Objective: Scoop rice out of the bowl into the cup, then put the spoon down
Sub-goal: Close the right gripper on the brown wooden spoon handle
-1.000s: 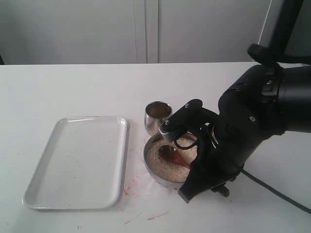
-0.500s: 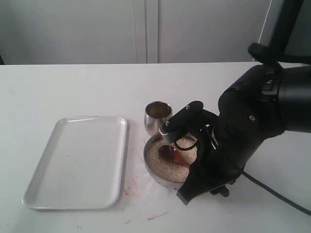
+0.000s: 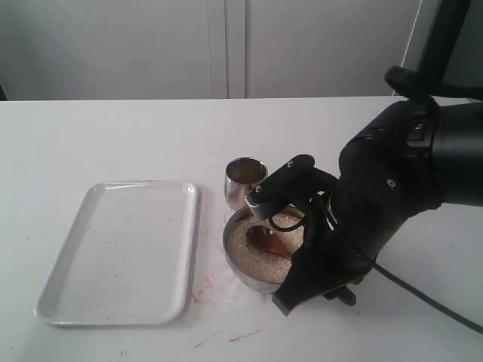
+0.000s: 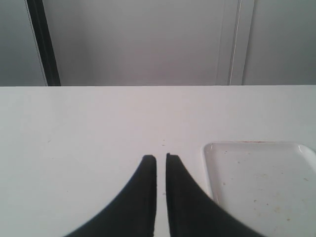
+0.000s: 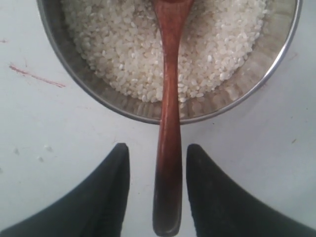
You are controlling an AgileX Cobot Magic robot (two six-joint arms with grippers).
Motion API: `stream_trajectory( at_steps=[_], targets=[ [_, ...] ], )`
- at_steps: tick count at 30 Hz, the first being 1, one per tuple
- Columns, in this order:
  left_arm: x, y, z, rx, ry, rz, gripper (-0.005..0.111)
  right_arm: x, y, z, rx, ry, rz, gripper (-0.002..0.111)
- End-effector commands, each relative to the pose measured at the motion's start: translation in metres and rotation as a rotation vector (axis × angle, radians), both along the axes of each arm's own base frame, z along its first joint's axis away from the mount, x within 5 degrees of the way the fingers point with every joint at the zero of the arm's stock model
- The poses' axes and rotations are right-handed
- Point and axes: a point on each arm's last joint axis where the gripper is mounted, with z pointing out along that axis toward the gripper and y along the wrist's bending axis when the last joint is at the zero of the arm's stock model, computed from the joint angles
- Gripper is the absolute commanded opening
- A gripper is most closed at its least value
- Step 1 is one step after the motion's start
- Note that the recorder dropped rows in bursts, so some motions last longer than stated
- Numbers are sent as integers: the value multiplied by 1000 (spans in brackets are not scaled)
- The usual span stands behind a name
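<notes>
The left gripper [image 4: 161, 158] sits near the white tray [image 3: 121, 249], jaws nearly closed and empty. The cup [image 3: 243, 181] stands just beside the bowl [image 3: 240, 271]. The spoon [image 5: 169, 98] has its scoop in the rice [image 5: 113, 44], and its handle lies untouched between the right gripper's [image 5: 158, 146] spread jaws.

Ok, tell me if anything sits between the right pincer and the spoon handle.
Nothing visible does. The right pincer is open with a finger on either side of the spoon handle. Bare table shows in the gap on each side, and the fingers are not touching the handle. The handle sticks out over the rim of the bowl, its scoop end in the rice.
</notes>
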Motion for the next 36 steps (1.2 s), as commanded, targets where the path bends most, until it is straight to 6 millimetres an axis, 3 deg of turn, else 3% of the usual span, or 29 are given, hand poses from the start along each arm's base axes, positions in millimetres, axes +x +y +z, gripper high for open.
stream_trajectory(
  at_steps=[1, 15, 36],
  targets=[
    [-1, 0, 3, -8, -15, -5, 14, -2, 0, -1, -14, 4, 7, 36],
    [-1, 0, 3, -8, -15, -5, 14, 3, 2, -15, -30, 37, -18, 36],
    [-1, 0, 3, -8, -15, -5, 14, 4, 4, -15, -7, 28, -22, 35]
  ],
)
